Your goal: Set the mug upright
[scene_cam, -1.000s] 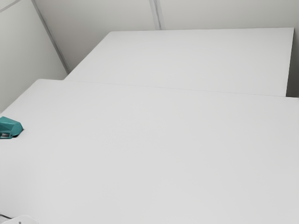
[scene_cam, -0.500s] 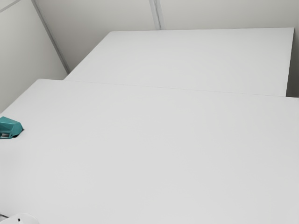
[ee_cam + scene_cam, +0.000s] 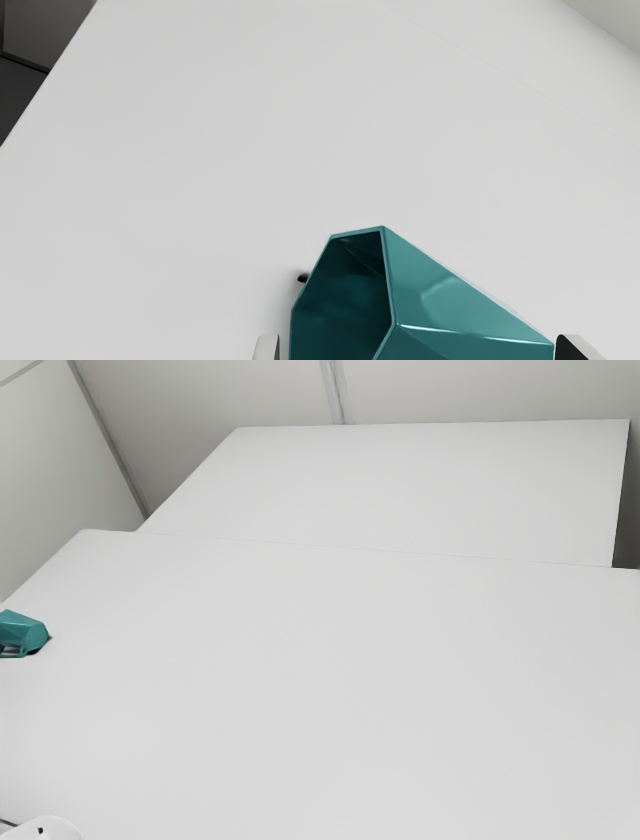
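Note:
A teal faceted mug [image 3: 22, 632] lies on its side on the white table [image 3: 330, 690], at the left edge of the exterior view, partly cut off. In the wrist view the mug [image 3: 450, 305] has its dark open mouth toward one fingertip. My gripper [image 3: 420, 347] is open, its two tips far apart on either side of the mug. A narrow gap separates the tip by the mouth from the rim; whether the other tip touches the base end, I cannot tell.
A rounded white part [image 3: 48, 829], apparently of my arm, enters at the exterior view's bottom left corner. Behind the table a second white surface [image 3: 400, 490] adjoins it, with pale walls beyond.
The rounded white part at the exterior view's bottom left has turned and shifted slightly. The mug lies as before.

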Robot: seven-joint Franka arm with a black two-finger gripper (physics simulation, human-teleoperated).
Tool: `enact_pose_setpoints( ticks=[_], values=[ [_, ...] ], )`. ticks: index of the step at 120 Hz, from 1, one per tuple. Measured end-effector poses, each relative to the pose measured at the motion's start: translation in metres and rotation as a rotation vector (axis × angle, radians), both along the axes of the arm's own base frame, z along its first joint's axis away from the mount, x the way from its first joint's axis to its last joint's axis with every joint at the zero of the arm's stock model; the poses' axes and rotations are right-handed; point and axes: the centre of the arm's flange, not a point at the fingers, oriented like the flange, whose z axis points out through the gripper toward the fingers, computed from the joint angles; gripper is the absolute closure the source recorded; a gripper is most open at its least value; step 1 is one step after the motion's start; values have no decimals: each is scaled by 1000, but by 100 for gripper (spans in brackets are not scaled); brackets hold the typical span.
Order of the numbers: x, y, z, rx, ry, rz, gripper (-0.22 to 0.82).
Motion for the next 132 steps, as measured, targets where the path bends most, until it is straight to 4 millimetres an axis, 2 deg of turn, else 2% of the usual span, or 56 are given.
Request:
enact_pose_setpoints(
  ticks=[31, 58, 101, 132],
  values=[
    [22, -8, -18, 2, -55, 12, 0],
    [17, -16, -42, -39, -45, 16, 0],
    [25, -23, -43, -46, -58, -11, 0],
    [35, -27, -31, -28, -77, -28, 31]
  ],
)
